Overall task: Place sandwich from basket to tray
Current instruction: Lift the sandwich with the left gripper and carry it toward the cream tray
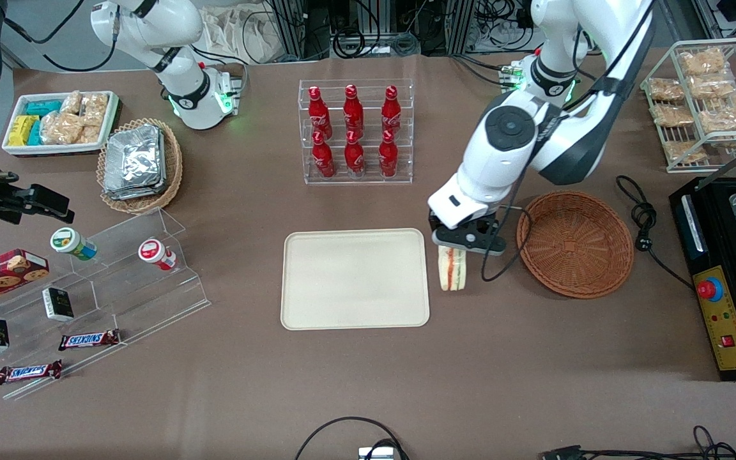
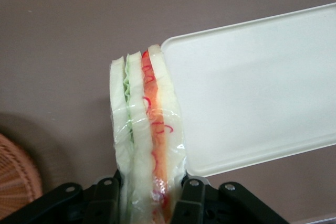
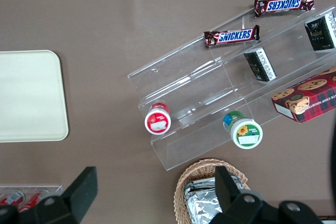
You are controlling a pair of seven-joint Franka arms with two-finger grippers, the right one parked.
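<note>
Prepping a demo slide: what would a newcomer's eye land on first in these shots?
First, the gripper, shut on the wrapped sandwich, which hangs between the brown basket and the cream tray, right at the tray's edge. Next, the red bottles in a clear rack, farther from the front camera than the tray. The basket looks emptied, and nothing lies on the tray yet.

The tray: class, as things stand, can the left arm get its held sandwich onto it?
Probably yes. The gripper holds the sandwich between the basket and the tray, right beside the tray's rim, nothing between them.
</note>
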